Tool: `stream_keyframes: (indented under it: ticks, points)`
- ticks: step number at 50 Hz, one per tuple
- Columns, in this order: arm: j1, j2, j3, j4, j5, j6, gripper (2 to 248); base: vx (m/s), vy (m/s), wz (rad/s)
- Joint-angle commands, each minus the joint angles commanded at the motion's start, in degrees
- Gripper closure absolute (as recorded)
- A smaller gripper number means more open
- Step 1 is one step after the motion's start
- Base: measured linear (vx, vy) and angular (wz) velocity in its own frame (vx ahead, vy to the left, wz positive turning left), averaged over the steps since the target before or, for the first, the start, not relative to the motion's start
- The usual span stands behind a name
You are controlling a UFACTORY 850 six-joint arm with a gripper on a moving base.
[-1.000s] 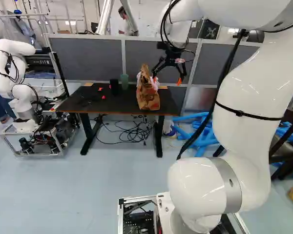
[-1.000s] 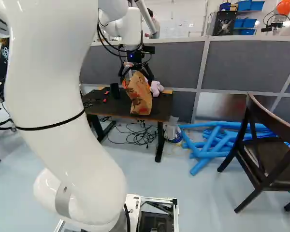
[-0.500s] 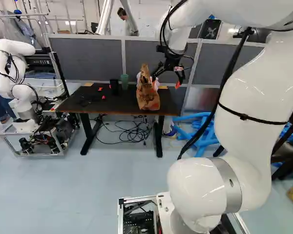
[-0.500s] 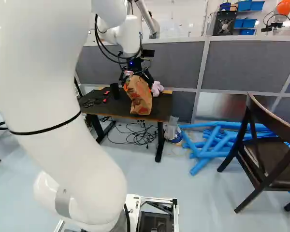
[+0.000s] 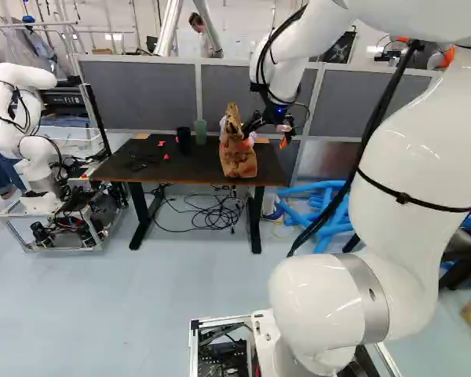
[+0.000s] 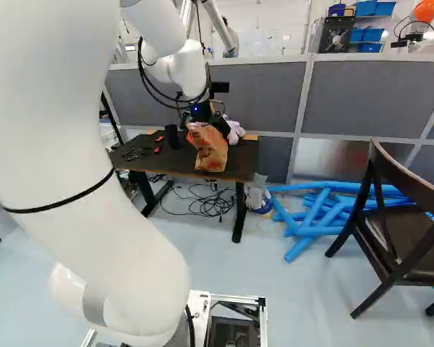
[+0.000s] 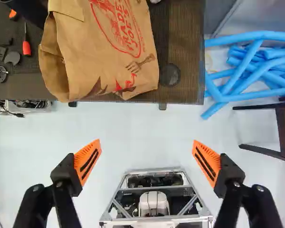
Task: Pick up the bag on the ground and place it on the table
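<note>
A brown paper bag stands on the dark desk, close to its front edge and nearer the front right corner than the left. The robot's black pincer hovers near the bag's upper part, its fingers wide apart with nothing gripped. In the wrist view the bag lies ahead of the fingers and off to one side of the space between them; pale floor shows between the slotted orange pads.

The bag's tall, boxy body is creased, its top crumpled, its matte side printed in red. A soft, pale pink item sits beside it, toward the right edge. Farther left stand a green cup and a black cylinder. A flat, round dark disc rests on the desk's finely meshed surface, near the front right corner.
</note>
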Motion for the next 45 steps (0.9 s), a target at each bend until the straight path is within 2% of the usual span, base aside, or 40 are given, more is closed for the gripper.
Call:
stream_keyframes:
  ticks: [45]
  points:
    - [1.6, 8.1, 22.5, -1.5, 34.8, 0.0, 3, 0.000, 0.000, 0.000]
